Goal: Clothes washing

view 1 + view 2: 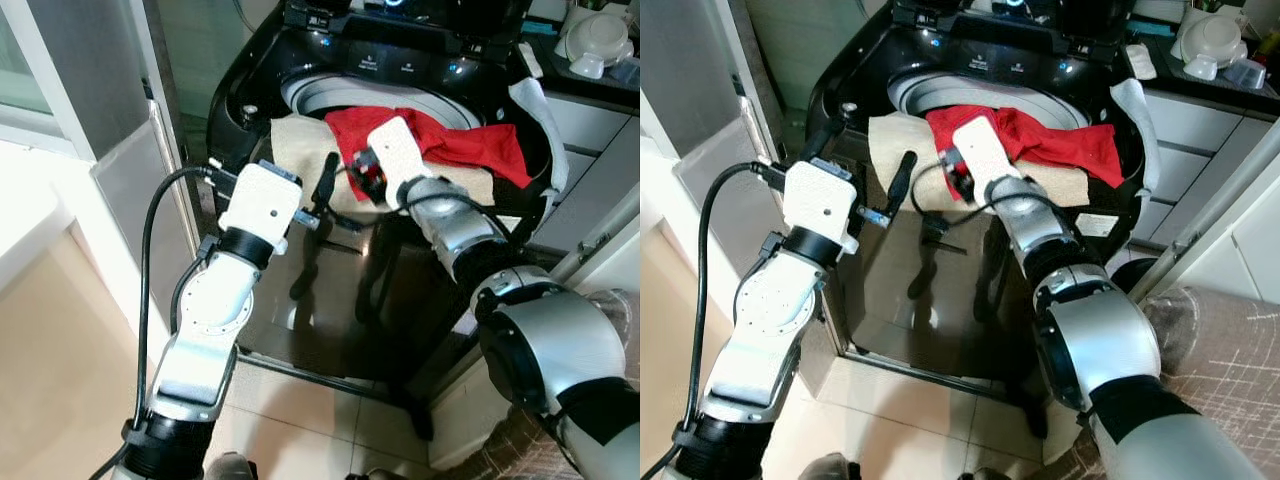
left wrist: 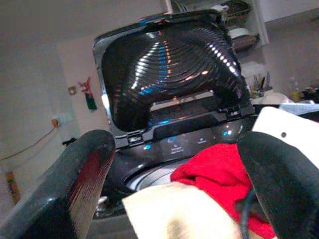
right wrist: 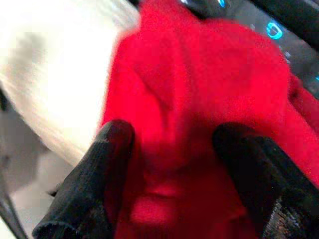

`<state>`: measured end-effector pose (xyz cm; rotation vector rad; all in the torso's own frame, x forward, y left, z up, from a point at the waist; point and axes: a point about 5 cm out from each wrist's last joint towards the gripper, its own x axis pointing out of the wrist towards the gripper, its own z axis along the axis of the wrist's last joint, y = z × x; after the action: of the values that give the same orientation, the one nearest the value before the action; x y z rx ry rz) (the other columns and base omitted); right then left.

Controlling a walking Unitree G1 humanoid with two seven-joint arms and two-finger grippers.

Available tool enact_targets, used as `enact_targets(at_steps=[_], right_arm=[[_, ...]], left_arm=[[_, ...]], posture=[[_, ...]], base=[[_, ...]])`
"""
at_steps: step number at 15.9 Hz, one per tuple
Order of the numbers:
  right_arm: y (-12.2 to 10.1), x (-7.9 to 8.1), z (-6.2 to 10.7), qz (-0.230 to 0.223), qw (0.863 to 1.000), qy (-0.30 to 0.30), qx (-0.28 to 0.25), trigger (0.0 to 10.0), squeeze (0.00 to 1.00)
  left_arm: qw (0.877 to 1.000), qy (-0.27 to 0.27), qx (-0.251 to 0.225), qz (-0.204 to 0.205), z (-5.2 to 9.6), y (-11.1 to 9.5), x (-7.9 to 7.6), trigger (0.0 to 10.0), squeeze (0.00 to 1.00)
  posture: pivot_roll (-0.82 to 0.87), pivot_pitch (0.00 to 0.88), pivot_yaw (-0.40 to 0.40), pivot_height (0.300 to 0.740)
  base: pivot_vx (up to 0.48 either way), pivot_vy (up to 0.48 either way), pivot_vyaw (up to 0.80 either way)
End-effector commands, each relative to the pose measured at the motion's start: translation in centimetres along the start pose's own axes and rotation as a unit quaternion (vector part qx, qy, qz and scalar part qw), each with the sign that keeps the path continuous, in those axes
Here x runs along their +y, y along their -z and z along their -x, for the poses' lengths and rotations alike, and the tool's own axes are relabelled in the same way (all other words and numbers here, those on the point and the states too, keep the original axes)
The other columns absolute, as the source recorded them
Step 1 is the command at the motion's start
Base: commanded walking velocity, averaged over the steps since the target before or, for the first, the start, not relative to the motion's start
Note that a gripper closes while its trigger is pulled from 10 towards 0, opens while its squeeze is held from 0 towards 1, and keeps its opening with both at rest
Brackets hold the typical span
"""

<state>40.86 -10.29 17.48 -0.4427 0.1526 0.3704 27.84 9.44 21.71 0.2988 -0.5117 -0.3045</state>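
Left eye view shows the black washing machine (image 1: 330, 300) with its lid (image 2: 164, 69) raised. A beige cloth (image 1: 300, 150) drapes over the front rim of the drum opening, and a red garment (image 1: 450, 140) lies on it. The right hand (image 3: 172, 164) has its fingers spread over the red fabric, gripping nothing yet. The left hand (image 2: 174, 199) hovers open before the rim. To do this well, pinch a thick fold and push both pieces inward over the rim.

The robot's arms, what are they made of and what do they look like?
Both arms are chunky silver segments with black joints. The left arm carries a looping black cable and a white wrist block. Each gripper, left and right, has two long black ribbed fingers.
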Motion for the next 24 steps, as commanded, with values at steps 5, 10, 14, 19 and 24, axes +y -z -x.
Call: enact_targets(at_steps=[5,10,14,19,24], right_arm=[[0.2,-3.6,0.6,-0.044,0.99,0.129,0.031,10.0,0.0],[1.1,-4.0,0.8,-0.294,0.942,0.157,0.042,10.0,0.0],[1.0,-4.2,0.8,-0.315,0.935,0.156,0.035,10.0,0.0],[0.0,-4.4,0.8,-0.22,0.961,0.165,-0.001,10.0,0.0],[-0.3,-2.1,0.2,-0.029,0.996,0.079,0.034,10.0,1.0]], left_arm=[[1.0,-0.017,0.002,-0.003,0.5,-0.5,-0.2,10.0,0.0],[1.0,-0.026,0.006,-0.006,0.6,-0.4,-0.2,10.0,0.0],[1.0,-0.026,0.007,-0.005,0.5,-0.4,-0.3,10.0,0.0],[1.0,-0.017,0.006,0.001,0.2,-0.2,-0.6,10.0,0.0],[1.0,-0.008,0.004,0.008,-0.3,-0.1,-1.1,10.0,0.0]], posture=[[0.15,0.054,-0.168,0.731],[0.16,0.048,-0.181,0.731],[0.15,0.042,-0.179,0.731],[0.11,0.029,-0.168,0.731],[0.09,0.028,-0.166,0.731]], base=[[0.0,0.0,0.0],[0.0,0.0,0.0],[0.0,0.0,0.0],[0.0,0.0,0.0],[0.0,0.0,0.0]])
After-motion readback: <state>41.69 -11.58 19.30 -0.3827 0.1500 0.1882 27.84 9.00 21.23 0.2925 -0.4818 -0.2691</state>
